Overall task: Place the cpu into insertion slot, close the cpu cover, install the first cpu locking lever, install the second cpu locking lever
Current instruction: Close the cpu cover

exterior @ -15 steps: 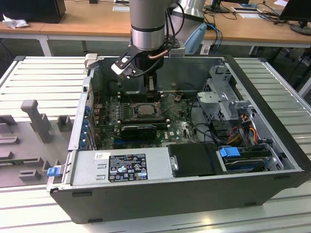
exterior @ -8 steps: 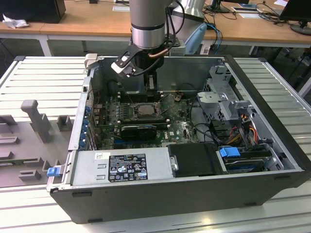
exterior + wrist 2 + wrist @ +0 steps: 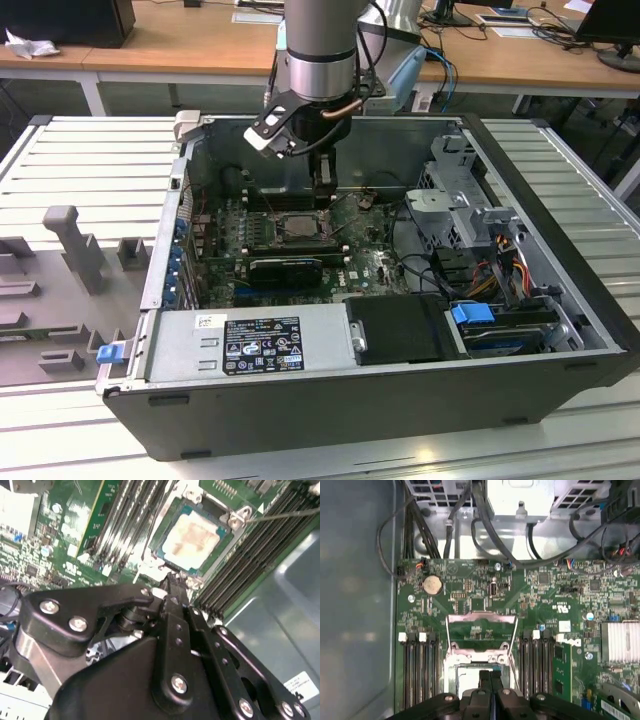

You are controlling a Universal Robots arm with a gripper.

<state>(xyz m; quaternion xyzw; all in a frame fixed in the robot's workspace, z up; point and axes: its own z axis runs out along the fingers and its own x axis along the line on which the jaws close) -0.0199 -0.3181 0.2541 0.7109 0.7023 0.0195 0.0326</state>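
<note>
Cpu (image 3: 192,540) sat in the slot (image 3: 216,511), near the centre of the exterior view. Gripper (image 3: 490,674) hung at the slot's edge, fingers pressed together with nothing visibly held. Cover (image 3: 480,616) was flipped open beside the slot.

Grey table, wooden desks behind

A grey metal table (image 3: 90,150) with long ridges is seen in the exterior view, and grey blocks (image 3: 75,245) are laid on it at the exterior view's left. Behind it, wooden desks (image 3: 180,40) with white legs are lined up. A crumpled white paper (image 3: 28,45) and a black box (image 3: 65,20) are set on one desk. Flat papers (image 3: 505,30) are spread on another.
</note>
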